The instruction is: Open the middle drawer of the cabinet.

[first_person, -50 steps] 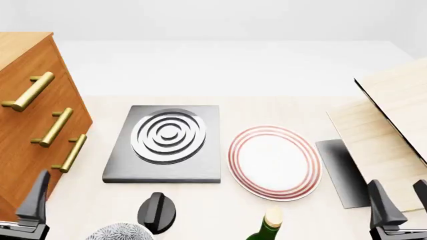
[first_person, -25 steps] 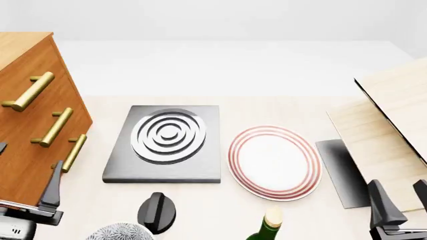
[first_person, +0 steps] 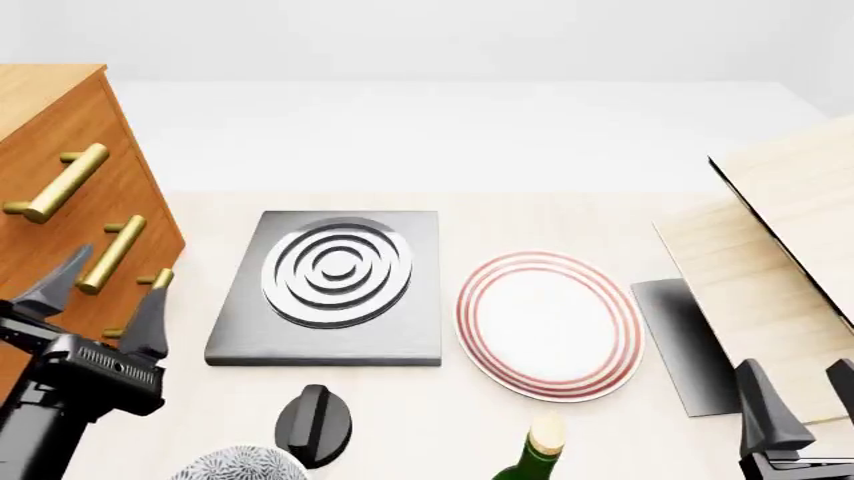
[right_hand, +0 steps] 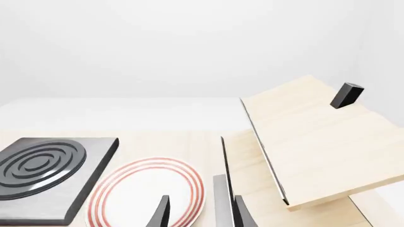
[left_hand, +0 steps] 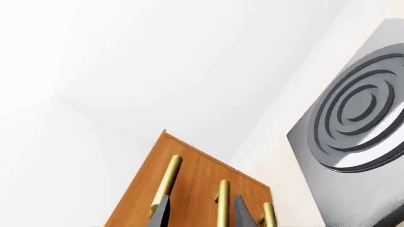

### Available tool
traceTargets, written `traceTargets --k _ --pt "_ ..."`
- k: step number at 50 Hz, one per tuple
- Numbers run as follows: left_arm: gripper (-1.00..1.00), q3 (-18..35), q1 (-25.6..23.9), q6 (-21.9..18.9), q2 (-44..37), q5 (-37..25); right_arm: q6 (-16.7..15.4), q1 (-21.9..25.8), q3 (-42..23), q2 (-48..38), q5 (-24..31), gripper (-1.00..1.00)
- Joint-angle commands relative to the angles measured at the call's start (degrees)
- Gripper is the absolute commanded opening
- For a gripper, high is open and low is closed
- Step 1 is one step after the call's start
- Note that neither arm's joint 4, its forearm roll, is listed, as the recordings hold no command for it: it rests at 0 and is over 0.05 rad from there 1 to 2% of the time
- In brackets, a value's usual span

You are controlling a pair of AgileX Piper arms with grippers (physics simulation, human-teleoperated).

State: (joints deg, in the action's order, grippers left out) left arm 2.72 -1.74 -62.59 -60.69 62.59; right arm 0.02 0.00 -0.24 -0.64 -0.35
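Note:
The cabinet [first_person: 54, 150] stands at the table's left, orange-brown, with three brass bar handles. The middle drawer [first_person: 67, 235] is shut; its handle [first_person: 111, 253] is the second one down. My left gripper [first_person: 104, 298] is open and empty, just in front of the cabinet's lower front, and partly covers the lowest handle [first_person: 158, 280]. In the left wrist view the middle handle [left_hand: 223, 201] lines up between my open fingers [left_hand: 161, 213], a little ahead of them and untouched. My right gripper [first_person: 801, 405] is open and empty at the front right.
A grey hob plate [first_person: 327, 285] and a red-rimmed white plate [first_person: 547, 325] lie mid-table. A pale wooden box with a black edge [first_person: 787, 230] stands right. A black knob [first_person: 314, 425], a speckled bowl [first_person: 240, 465] and a green bottle [first_person: 534, 455] are at the front edge.
My left gripper has risen and moved forward toward the cabinet front, turning to face the handles. The right arm has not moved. The drawers stay shut.

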Motion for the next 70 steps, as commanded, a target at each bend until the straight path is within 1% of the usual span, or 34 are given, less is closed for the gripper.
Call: traceTargets --k 1,4,16,17,20,33,36,37,45,57,70 --pt "1.0 3.17 1.94 -5.07 -12.52 7.3 0.0 -0.01 -0.01 -0.01 0.0 1.0" --pt "1.0 3.89 2.35 -6.86 -13.6 7.31 0.0 0.01 -0.01 -0.02 0.0 1.0" --pt "1.0 6.44 3.7 -7.79 -17.04 7.31 0.0 0.0 -0.01 0.01 0.0 1.0" --pt "1.0 7.02 4.0 -8.96 -18.03 7.31 -0.01 -0.02 -0.01 -0.01 0.0 1.0" --pt "1.0 7.73 4.8 -9.15 -19.32 7.31 0.01 0.0 -0.01 0.0 0.0 1.0" --pt "1.0 9.72 5.89 -8.82 -22.29 7.31 0.0 0.01 -0.01 0.0 0.0 1.0" --pt "1.0 9.79 6.62 -9.07 -22.54 7.31 0.01 -0.01 -0.01 0.01 0.0 1.0" --pt "1.0 9.75 6.93 -9.75 -22.44 7.31 0.01 0.0 -0.01 0.0 0.0 1.0" --pt "1.0 9.61 8.09 -9.51 -23.51 7.3 0.01 -0.02 -0.01 0.01 0.0 1.0" --pt "1.0 10.97 8.05 -9.2 -27.18 7.31 0.01 -0.02 -0.01 0.01 0.0 1.0" --pt "1.0 11.89 8.81 -9.01 -29.34 7.31 0.0 0.0 -0.01 -0.02 0.0 1.0"
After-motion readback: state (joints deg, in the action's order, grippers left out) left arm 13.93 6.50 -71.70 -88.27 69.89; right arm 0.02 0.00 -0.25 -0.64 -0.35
